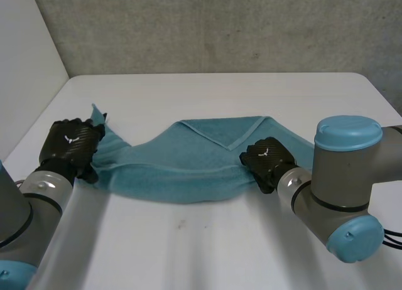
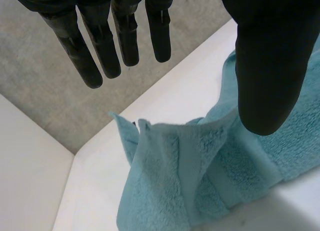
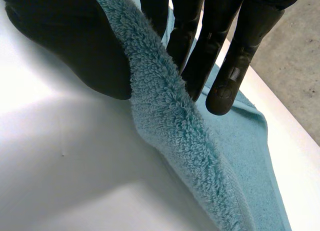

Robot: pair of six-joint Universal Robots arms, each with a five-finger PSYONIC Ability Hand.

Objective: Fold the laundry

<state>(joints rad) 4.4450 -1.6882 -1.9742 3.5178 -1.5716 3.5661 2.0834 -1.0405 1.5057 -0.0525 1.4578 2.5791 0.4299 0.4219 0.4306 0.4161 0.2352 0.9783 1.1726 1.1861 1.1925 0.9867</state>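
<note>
A teal towel (image 1: 188, 171) lies stretched across the white table (image 1: 207, 240), with a folded-over corner at its far middle. My left hand (image 1: 69, 142) is at the towel's left end. In the left wrist view its fingers (image 2: 127, 36) are straight and spread from the thumb (image 2: 270, 66), and the bunched towel end (image 2: 200, 181) lies below them, free of the hand. My right hand (image 1: 267, 159) is at the towel's right near edge. In the right wrist view that hand (image 3: 65, 36) pinches the thick towel edge (image 3: 170, 116) between its thumb and its fingers (image 3: 235, 51).
A grey concrete wall (image 1: 220, 26) runs behind the table. A white panel (image 1: 25, 70) stands along the table's left side. Bare table surface lies in front of the towel and beyond it.
</note>
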